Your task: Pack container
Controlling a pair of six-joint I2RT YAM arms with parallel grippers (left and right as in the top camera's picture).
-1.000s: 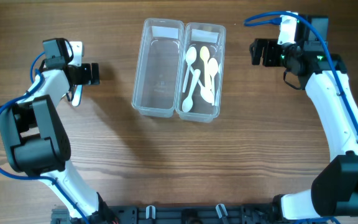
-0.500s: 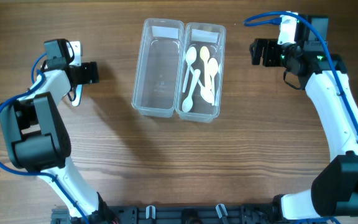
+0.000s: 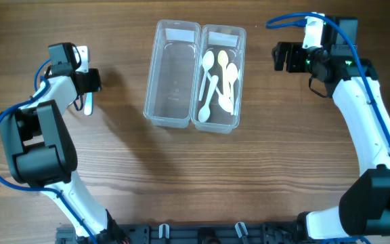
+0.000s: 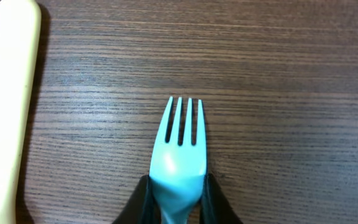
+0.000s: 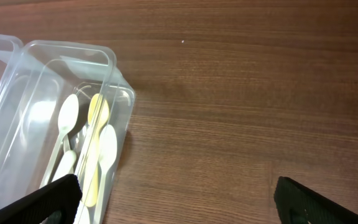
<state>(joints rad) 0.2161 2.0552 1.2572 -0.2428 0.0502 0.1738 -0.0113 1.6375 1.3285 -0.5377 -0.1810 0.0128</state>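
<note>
Looking from overhead, the container [image 3: 156, 68] stands at the middle of the far edge of the table [image 3: 195, 183]. Its left compartment is empty, and the right one holds several pale spoons [image 3: 219, 81]. The left gripper [image 3: 89, 83] is toward the far left corner, with a pale utensil [image 3: 87, 105] just beside it. The right gripper [image 3: 278, 57] hangs toward the far right corner, near the container but apart from it.

From the left wrist, the left gripper [image 4: 178, 202] is closed narrowly on the neck of a teal fork [image 4: 179, 155], with the tines pointing away over the wood. The utensil [image 4: 8, 106] lies to the side and does not touch the fork. The fork still rests on the table.

From the right wrist, the right gripper [image 5: 176, 199] is spread wide and holds nothing. The container [image 5: 67, 46] and the spoons [image 5: 98, 143] are to the left of it.

I judge the fork to be light, thin, stiff plastic, smooth and a little slippery, so it may turn between the fingers. The hold at the neck seems good, because the fork is narrow there. The empty compartment is probably its place.
</note>
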